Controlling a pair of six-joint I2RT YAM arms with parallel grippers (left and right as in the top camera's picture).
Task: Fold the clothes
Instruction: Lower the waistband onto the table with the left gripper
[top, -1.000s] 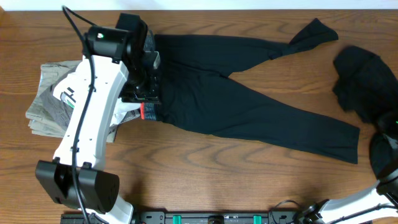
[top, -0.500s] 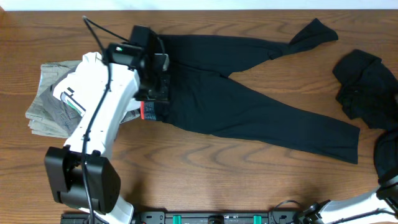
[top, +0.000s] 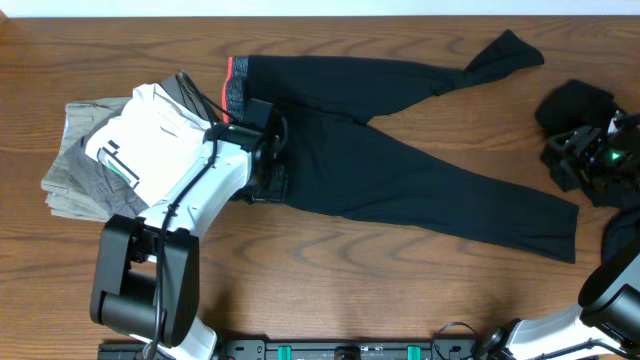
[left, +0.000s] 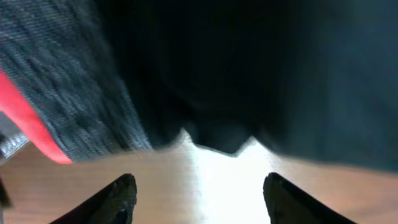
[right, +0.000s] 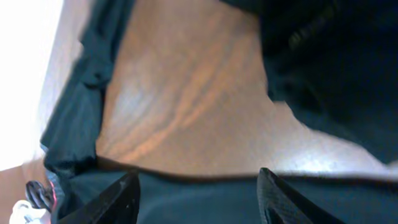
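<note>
Trousers: your black trousers (top: 400, 190) lie spread across the table (top: 330, 290), legs running right, grey waistband (top: 236, 85) with its coral edge at upper left.
Left gripper: your left gripper (left: 196, 199) is over the waist edge, fingers apart, holding nothing.
Right gripper: your right gripper (right: 199, 196) is parted and empty, beside a dark garment (top: 575, 105).
Writing: the arm marking (top: 115, 160) is too small to read.

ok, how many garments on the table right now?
3: black trousers spread mid-table, grey folded pile at left, black bundle far right. The pile may hold more.
</note>
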